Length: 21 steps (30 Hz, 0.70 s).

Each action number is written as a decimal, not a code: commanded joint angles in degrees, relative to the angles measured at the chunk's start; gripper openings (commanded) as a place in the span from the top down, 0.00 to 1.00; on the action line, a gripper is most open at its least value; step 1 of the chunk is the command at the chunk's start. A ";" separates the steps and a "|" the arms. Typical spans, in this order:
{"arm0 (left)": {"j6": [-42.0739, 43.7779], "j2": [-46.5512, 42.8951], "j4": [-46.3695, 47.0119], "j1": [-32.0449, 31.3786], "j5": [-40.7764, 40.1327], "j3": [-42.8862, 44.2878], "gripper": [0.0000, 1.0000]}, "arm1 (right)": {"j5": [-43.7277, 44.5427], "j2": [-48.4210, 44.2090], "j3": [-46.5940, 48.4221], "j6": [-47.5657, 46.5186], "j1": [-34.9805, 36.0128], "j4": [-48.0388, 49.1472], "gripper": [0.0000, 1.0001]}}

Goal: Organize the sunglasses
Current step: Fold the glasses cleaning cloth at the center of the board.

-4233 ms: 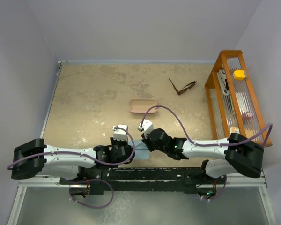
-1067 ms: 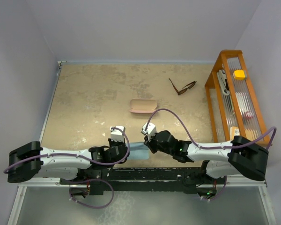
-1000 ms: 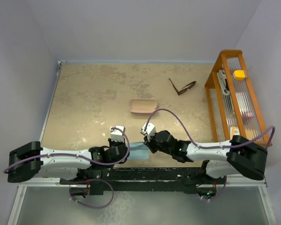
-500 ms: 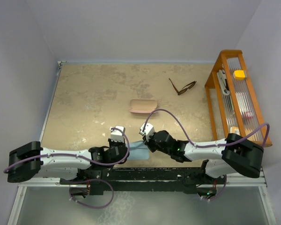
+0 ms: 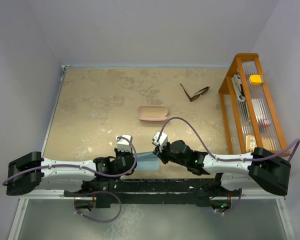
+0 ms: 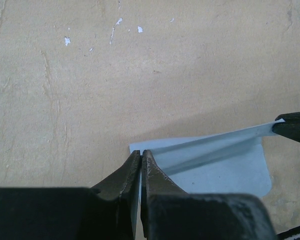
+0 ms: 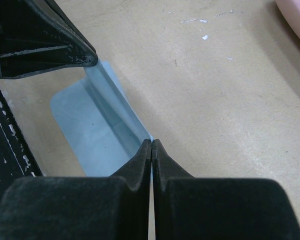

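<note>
The sunglasses (image 5: 194, 93) lie open on the tan table at the far right, well away from both arms. Near the front edge a light blue cloth (image 5: 147, 160) lies partly on the table, with one edge lifted and stretched between my two grippers. My left gripper (image 6: 141, 154) is shut on the cloth's (image 6: 215, 165) left corner. At the opposite corner my right gripper (image 7: 151, 142) is shut on the cloth (image 7: 95, 120). The pink case (image 5: 153, 113) lies open in the middle of the table, beyond the cloth.
An orange wooden rack (image 5: 229, 75) stands along the right wall, holding a yellow item (image 5: 255, 79) and other small things. Grey walls close the table on the left, back and right. The arm bases and a black rail run along the near edge.
Both grippers have stayed shut on the cloth. The right arm's elbow has swung out to the right and its wrist has shifted slightly right, pulling the cloth's edge tauter. The sunglasses and case have not moved.
</note>
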 commanded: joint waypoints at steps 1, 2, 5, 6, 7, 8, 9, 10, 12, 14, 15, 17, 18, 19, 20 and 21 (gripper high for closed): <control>-0.71 -0.41 0.62 -0.43 -0.73 -0.16 1.00 | -0.36 1.21 0.76 -0.68 0.27 2.45 1.00; -0.69 -0.46 0.62 -0.50 -0.73 -0.15 1.00 | -0.06 1.98 0.96 -0.70 0.28 2.44 1.00; -0.62 -0.76 0.38 -0.52 -0.82 -0.07 1.00 | -1.53 3.41 0.90 -0.57 0.32 2.59 1.00; -0.58 -0.92 0.29 -0.52 -0.78 -0.14 1.00 | -1.59 3.22 0.79 -0.46 0.28 2.51 1.00; -0.60 -1.07 0.11 -0.59 -0.78 -0.20 1.00 | -1.61 2.75 0.58 -0.24 0.32 2.38 1.00; -0.60 -1.13 -0.05 -0.60 -0.82 -0.20 1.00 | -1.73 2.27 0.51 -0.06 0.32 2.10 1.00; -0.60 -1.22 -0.20 -0.60 -0.74 -0.19 1.00 | -1.97 1.88 0.39 0.18 0.31 1.77 1.00; -0.52 -1.19 -0.25 -0.60 -0.73 -0.19 1.00 | -2.18 1.58 0.17 0.40 0.30 1.77 1.00; -0.51 -1.10 -0.26 -0.60 -0.52 -0.16 1.00 | -2.51 1.25 -0.13 0.82 0.32 1.69 1.00; -0.43 -1.00 -0.22 -0.60 -0.38 -0.02 1.00 | -3.08 1.24 -0.29 1.32 0.31 1.61 1.00; -0.39 -0.92 -0.24 -0.60 -0.30 0.09 1.00 | -3.47 1.12 -0.36 1.59 0.29 1.42 1.00; -0.47 -0.83 -0.35 -0.58 -0.14 0.23 1.00 | -4.08 0.80 -0.66 2.11 0.47 1.42 1.00; -0.32 -0.86 -0.39 -0.59 -0.04 0.27 1.00 | -4.35 0.54 -0.79 2.31 0.54 1.24 1.00; -0.33 -0.91 -0.50 -0.60 0.09 0.40 1.00 | -4.55 0.31 -0.86 2.45 0.65 1.00 1.00; -0.25 -0.99 -0.60 -0.65 0.21 0.48 1.00 | -4.65 0.09 -0.97 2.71 0.67 0.90 1.00; -0.19 -1.00 -0.73 -0.73 0.31 0.60 1.00 | -4.80 -0.21 -1.12 2.87 0.75 0.69 1.00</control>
